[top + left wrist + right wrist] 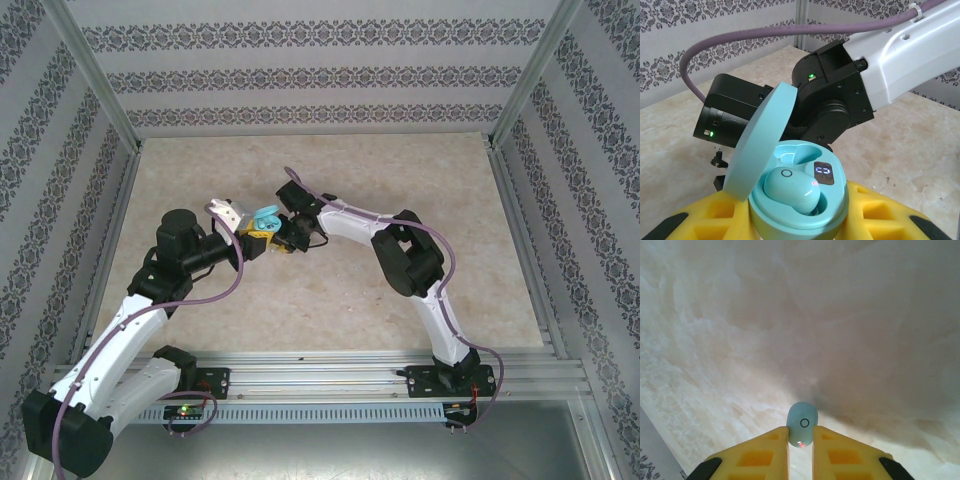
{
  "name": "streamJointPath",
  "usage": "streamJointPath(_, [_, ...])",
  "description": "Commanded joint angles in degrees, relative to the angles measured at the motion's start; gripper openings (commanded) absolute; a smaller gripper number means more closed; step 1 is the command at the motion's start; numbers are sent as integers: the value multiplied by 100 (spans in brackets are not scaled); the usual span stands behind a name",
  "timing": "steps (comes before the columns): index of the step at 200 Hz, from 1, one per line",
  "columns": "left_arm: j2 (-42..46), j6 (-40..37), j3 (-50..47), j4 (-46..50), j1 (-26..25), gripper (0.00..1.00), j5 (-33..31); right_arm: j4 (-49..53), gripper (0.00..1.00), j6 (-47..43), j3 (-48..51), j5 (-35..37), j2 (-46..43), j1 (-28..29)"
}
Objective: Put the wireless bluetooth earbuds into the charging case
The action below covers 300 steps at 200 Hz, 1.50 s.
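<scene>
At frame centre, light-blue oval plastic case (265, 218) is clamped by left gripper (251, 238), light-blue pebble earbud (802, 422) by right gripper (801, 434); alignment over empty socket (790, 153) judged next.

Charging case (760, 145) and earbud (802, 422) — smooth plastic, softly shiny; table (790, 315) — matt, veined stone look.

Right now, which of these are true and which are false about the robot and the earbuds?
1. The charging case has its lid open. True.
2. The case is pink. False: it is light blue.
3. One earbud sits in the case. True.
4. The right gripper is empty. False: it pinches a second earbud, light blue.
5. Both sockets are full. False: the other socket is empty.
</scene>
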<state>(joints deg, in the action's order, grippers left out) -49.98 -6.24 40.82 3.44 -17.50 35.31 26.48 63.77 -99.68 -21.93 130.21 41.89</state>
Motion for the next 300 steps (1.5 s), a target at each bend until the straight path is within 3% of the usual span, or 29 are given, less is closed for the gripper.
streamJointPath(1, [101,-142,-33,-205,60,7,4,500,17,-376,-424,-25,234,65])
streamJointPath(58, [101,-164,-12,-154,52,7,-19,817,17,-831,-666,121,28,68])
streamJointPath(103, [34,-108,4,-268,56,7,182,957,18,-1515,-9,753,-1167,34])
streamJointPath(154, [-314,79,80,-773,62,7,755,698,18,-1686,1208,1142,-2762,-110])
streamJointPath(215, [-850,117,482,-990,60,7,1128,1153,19,-2328,1475,1430,-4020,-216])
streamJointPath(255, [-1126,132,733,-1039,61,7,1384,364,17,-2661,2119,1299,-5057,-309])
streamJointPath(300, [-1376,243,996,-1097,55,7,1688,144,16,-3406,2034,1029,-5630,-200])
